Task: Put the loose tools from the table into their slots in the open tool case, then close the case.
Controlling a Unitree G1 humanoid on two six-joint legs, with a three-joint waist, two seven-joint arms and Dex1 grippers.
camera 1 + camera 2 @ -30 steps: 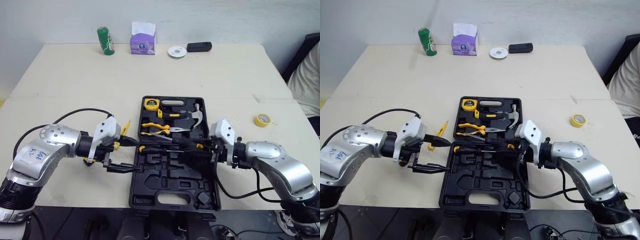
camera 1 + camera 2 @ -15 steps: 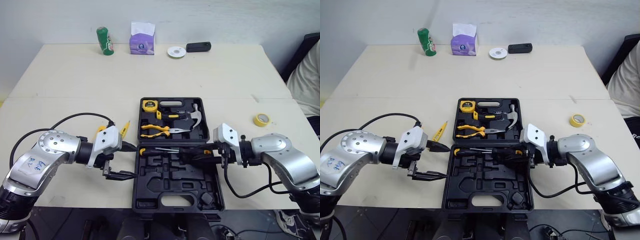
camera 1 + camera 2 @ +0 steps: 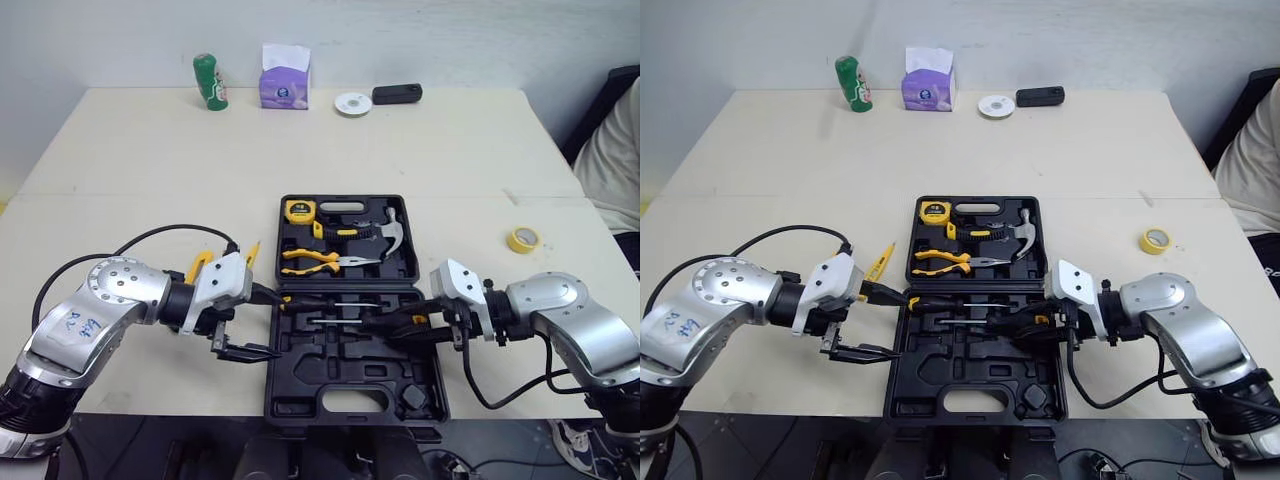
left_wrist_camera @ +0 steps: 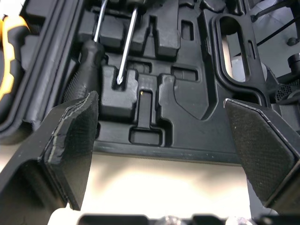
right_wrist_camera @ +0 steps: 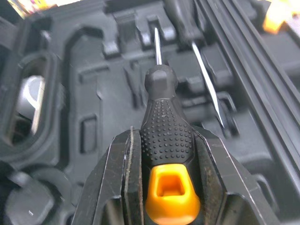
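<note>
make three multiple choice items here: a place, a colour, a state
1. Relative to the tool case, the yellow tape roll lies: A inside it B on the table to its right C on its lid
2. The can at the table's far edge is: A green B red C blue
3. The right tool is: A open, empty B shut on a screwdriver C shut on a hammer
B, it lies on the bare table; A, its body is green; B, the handle sits clamped in it.

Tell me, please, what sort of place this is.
Probably an office or lab: a plain table against a bare wall, a tissue box and green can on it, a person beside it.
</note>
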